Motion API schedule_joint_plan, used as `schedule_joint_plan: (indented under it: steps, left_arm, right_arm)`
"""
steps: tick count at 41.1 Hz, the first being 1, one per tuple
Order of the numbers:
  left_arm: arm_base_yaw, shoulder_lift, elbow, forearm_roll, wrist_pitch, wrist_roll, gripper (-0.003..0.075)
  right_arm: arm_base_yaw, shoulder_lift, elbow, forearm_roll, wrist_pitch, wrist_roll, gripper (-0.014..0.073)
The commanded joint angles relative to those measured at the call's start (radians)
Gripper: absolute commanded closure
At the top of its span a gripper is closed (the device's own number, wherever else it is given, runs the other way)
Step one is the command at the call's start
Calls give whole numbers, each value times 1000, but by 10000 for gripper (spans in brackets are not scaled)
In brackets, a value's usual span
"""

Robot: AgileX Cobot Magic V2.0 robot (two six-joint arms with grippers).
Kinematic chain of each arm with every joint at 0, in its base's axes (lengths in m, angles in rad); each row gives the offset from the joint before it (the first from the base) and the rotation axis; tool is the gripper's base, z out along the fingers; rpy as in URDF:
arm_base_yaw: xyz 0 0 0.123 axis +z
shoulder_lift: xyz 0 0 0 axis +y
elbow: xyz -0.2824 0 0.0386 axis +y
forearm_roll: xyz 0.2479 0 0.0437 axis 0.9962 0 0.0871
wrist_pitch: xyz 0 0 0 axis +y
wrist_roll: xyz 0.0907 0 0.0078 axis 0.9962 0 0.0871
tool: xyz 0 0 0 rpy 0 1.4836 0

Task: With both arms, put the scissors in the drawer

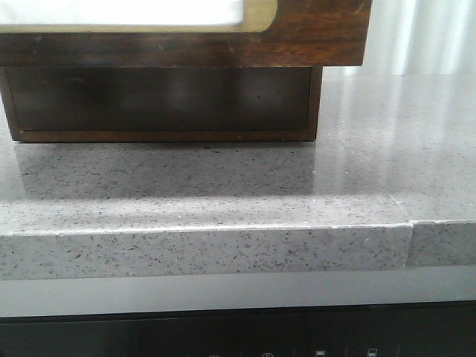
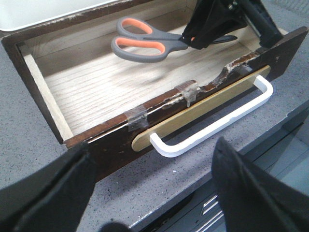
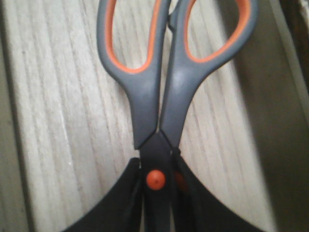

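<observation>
Scissors (image 2: 145, 44) sit inside the open drawer (image 2: 43, 84), over its pale wood floor, blades pinched by the right gripper (image 2: 212, 34); whether they touch the floor is unclear. Left gripper (image 2: 154, 193) hangs spread wide before the white handle (image 2: 212, 128)

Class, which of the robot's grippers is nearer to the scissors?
Right. The right gripper is shut on the scissors at the blades, inside the drawer. The left gripper hangs open outside the drawer front, near the white handle.
</observation>
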Motion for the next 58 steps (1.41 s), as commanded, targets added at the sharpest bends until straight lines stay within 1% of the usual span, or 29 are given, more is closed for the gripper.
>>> schedule_joint_plan:
  steps: [1, 5, 8, 12, 17, 24, 30, 35, 40, 44, 48, 54, 58]
  left_arm:
    - [-8, 6, -28, -6, -69, -11, 231]
    - [-8, 6, -28, -6, -69, -11, 231]
    - [-8, 6, -28, -6, -69, -11, 231]
    - [-8, 6, -28, -6, -69, -11, 231]
    - [-8, 6, -28, -6, -69, -11, 231]
    - [-8, 6, -28, -6, -69, -11, 231]
    - [-8, 6, -28, -6, -69, -11, 231]
    - [-8, 6, -28, -6, -69, -11, 231]
    - [-8, 6, -28, -6, -69, -11, 231]
    - [-8, 6, -28, -6, -69, -11, 231]
    - [-8, 6, -28, -6, -69, -11, 231]
    - [-8, 6, -28, -6, -69, -11, 231]
    - [-8, 6, -28, -6, -69, -11, 231]
  right_arm:
    - [0, -39, -29, -1, -43, -9, 465]
    - [0, -38, -29, -4, -41, -9, 344]
    - [0, -38, -29, -4, -41, -9, 270]
    - [0, -38, -29, -4, -38, -7, 223]
    - [0, -44, -29, -4, -36, 2, 228]
    - [-2, -85, -29, -4, -38, 84, 228]
    - [-2, -152, -29, -4, -36, 234, 228]
    - [-2, -224, -29, -14, -24, 422, 228]
    - [-2, -306, -29, -64, 1, 575, 228]
    - [-2, -382, -10, -94, 8, 642, 228]
    - [-2, -468, 54, -104, 3, 677, 228]
    - [-2, -612, 204, -110, -23, 685, 228]
    - [-2, -717, 325, -115, -67, 699, 228]
